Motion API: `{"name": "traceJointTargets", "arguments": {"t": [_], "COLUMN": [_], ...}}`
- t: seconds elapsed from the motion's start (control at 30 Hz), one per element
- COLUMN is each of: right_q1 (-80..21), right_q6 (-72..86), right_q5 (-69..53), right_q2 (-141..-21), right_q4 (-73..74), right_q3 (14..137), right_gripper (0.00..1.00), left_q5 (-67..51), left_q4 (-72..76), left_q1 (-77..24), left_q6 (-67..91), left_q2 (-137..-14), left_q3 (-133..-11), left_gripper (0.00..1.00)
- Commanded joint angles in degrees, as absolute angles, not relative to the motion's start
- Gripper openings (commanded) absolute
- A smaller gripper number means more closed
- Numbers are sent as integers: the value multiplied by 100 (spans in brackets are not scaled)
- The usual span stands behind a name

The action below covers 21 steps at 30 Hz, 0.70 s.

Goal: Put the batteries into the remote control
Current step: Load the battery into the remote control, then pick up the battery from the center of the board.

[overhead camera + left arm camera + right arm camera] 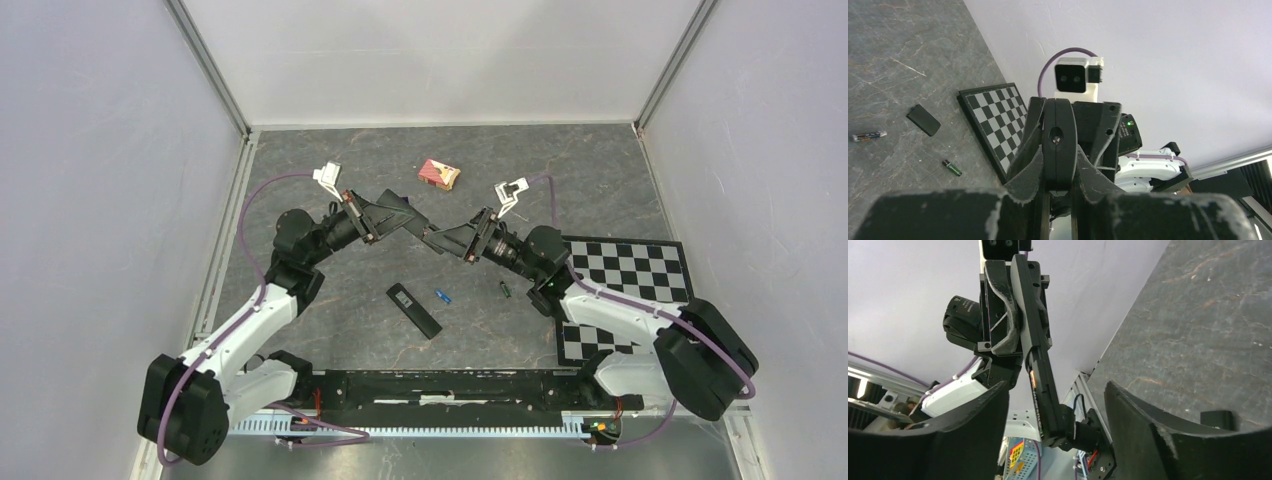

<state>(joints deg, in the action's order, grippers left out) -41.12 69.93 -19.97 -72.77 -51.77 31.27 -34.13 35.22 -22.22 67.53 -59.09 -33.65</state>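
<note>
Overhead, your two arms meet nose to nose just above mid-frame: left end effector (418, 227) and right end effector (442, 238) are almost tip to tip over the table (560, 180). Below them the remote control (413, 311) lies flat, slanting toward the lower right, with its pale patch at the upper end. Just right of it sits the blue battery (443, 296). The green battery (505, 289) lies farther right, near the checkerboard (625, 270). Nothing touches either one.

The right wrist view gives you what the overhead cannot. Your left end effector is clamped on a slim black bar (1040, 390). That bar runs down between your right fingers (963, 440), which stand wide apart with a gap on both sides of it. What the bar is, I cannot tell.

The left wrist view catches that bar end-on at centre frame. Toward the left it shows a small flat black piece (923, 120) lying on the table, up and right of the blue battery. The overhead view does not show that piece. The red-and-white box (439, 174), upper centre, appears only overhead.
</note>
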Motion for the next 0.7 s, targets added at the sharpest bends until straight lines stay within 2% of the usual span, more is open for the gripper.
{"name": "traceJointTargets", "arguments": {"t": [0.0,0.07,0.17,0.27,0.43,0.53,0.67], "right_q1": [-3881,-3687,-3338,-3200,-3348,-3790,-4408], "right_q6": [6337,6033,5363,4146,2397,1901,1475], "right_q5": [-2192,-2262,-2326,-2069,-1132,-471,-227], "right_q2": [-6911,-6708,-6398,-6242,-6511,-6877,-7510], "right_q4": [-4599,-4252,-3562,-2243,-666,-308,-308], "right_q3": [3098,3054,2989,3178,3371,3457,3652], "right_gripper": [82,87,87,82,64,62,62], "left_q5": [-3300,-3160,-2801,-2269,-1872,-2057,-2194], "left_q4": [3021,2580,1713,783,290,266,230], "left_q1": [-2193,-2183,-2174,-2166,-2163,-2169,-2166], "left_q6": [6089,5718,5205,4717,4261,4087,3896], "left_q2": [-5764,-5658,-5460,-5222,-4860,-4761,-4618], "left_q3": [-3513,-3504,-3516,-3563,-3455,-3475,-3504], "left_gripper": [2,2,2,2,2,2,2]}}
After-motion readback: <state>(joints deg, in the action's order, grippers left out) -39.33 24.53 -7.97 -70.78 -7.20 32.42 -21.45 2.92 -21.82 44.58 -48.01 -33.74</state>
